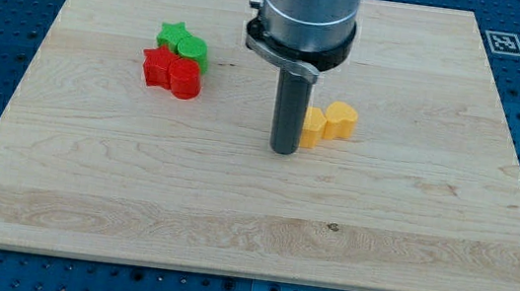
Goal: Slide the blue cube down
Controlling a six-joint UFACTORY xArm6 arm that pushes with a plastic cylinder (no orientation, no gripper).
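My tip (284, 151) is resting on the wooden counter (411, 214) near its middle, touching or just beside the left edge of two yellow blocks (330, 122). I am carrying no hand, only this rod, so nothing is being grasped. The blue cube is not showing anywhere; I cannot tell where it is sitting. Well apart toward the view's left, green blocks (184, 42) are huddling against red blocks (172, 72).

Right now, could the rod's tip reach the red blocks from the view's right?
Probably yes: my tip rests just left of the yellow blocks, and nothing stands between it and the red blocks.
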